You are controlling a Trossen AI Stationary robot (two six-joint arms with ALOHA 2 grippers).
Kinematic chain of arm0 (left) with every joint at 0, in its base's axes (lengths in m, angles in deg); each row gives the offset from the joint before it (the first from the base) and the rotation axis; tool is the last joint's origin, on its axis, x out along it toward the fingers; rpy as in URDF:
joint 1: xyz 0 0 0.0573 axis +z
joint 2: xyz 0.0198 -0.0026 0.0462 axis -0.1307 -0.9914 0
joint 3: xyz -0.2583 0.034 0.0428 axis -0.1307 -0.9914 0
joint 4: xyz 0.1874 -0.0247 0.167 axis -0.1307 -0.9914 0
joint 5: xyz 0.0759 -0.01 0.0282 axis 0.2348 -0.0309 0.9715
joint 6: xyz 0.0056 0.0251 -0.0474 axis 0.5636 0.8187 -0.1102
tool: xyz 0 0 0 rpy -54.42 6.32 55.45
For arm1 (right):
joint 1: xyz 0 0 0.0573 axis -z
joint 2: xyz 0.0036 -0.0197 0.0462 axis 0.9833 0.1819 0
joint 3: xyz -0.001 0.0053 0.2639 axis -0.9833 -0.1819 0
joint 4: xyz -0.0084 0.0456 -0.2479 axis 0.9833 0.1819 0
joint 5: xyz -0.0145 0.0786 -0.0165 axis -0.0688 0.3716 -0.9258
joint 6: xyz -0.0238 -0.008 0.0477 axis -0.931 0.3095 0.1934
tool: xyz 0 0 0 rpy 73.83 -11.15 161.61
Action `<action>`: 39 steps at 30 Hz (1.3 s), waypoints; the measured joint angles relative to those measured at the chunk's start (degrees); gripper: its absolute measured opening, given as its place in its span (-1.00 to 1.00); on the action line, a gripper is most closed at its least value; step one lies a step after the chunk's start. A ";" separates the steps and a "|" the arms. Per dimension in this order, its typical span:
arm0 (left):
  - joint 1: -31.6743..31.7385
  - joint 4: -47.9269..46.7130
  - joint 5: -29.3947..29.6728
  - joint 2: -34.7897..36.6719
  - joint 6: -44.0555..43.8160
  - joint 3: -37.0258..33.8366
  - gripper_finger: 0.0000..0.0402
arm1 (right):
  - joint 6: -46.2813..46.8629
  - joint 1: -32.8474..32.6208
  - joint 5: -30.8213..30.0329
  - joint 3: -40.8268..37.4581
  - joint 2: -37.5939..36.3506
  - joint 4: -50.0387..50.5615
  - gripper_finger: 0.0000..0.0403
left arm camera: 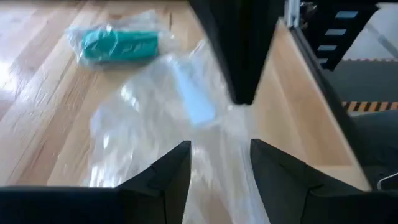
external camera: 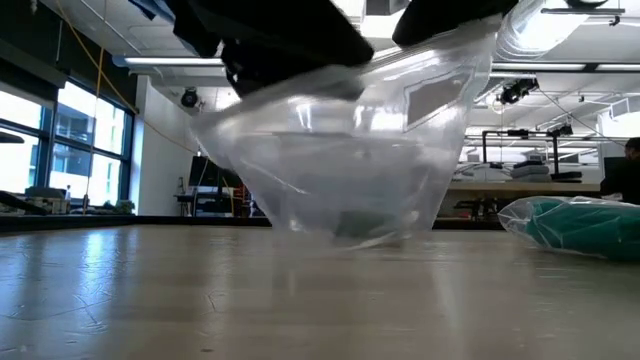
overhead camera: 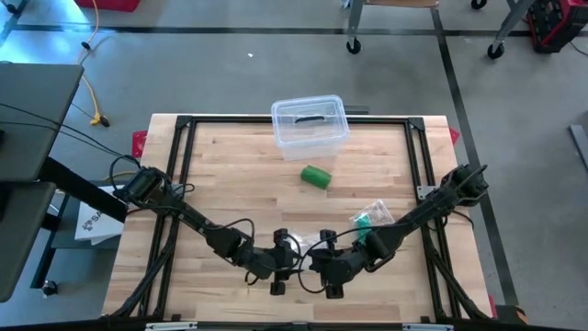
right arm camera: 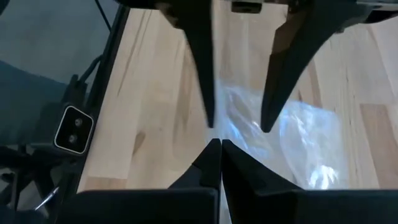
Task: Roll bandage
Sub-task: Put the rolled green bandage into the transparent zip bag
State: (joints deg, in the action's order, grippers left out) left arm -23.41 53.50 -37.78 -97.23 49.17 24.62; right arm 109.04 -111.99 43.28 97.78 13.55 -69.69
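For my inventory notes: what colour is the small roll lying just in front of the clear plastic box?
The roll is green; the high view shows it best.

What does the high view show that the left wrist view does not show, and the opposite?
Only the high view shows the clear lidded box at the table's far edge, the bare green roll in front of it, and both arms meeting at the near edge, with the right gripper there.

Only the left wrist view shows up close the clear plastic bag hanging between the two grippers.

Both show the wooden table and the green roll wrapped in plastic.
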 joint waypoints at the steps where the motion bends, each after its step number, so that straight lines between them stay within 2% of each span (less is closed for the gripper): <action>1: 0.11 -0.65 0.01 0.00 -0.40 0.00 -0.23 | -0.17 -0.08 0.00 0.00 0.00 -0.04 -1.00; 11: 0.18 -3.19 0.22 -0.36 -1.94 0.01 -0.53 | -0.80 -0.17 0.02 0.00 0.00 -2.91 -1.00; 15: 0.20 -4.64 -0.07 -1.70 -1.94 0.04 -0.58 | -0.40 -0.29 0.32 0.00 0.00 -2.99 -1.00; 20: 0.20 -12.53 -1.22 -2.11 -5.98 0.04 -0.59 | 1.01 -1.16 -0.24 0.09 2.87 -3.16 -0.98; 24: -0.01 -17.25 -2.02 -2.13 -9.13 0.04 -0.59 | 5.07 -1.38 -2.60 0.04 7.63 -3.21 -0.80; 28: -0.94 -22.78 -3.70 -1.28 -11.44 0.00 -0.59 | 4.70 0.40 -3.13 0.02 11.99 -8.25 -0.44; 30: -1.50 -26.35 -2.83 -0.42 -12.49 0.02 -0.59 | 3.81 1.12 -3.63 0.02 13.74 -12.07 -0.25; 32: -1.79 -30.00 -1.18 0.38 -14.18 0.02 -0.59 | 3.32 1.84 -3.41 0.02 14.38 -11.67 -0.10; 35: -2.30 -33.21 2.29 1.33 -16.64 0.02 -0.59 | 5.41 2.40 -3.08 0.02 14.40 -8.51 -0.03; 39: -2.93 -33.44 4.05 2.25 -16.98 0.02 -0.59 | 4.81 2.97 -1.61 0.02 14.64 -4.31 -0.15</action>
State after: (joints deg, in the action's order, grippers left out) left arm -26.34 20.06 -33.73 -94.97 32.19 24.64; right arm 113.84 -109.02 41.67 97.80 28.19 -74.00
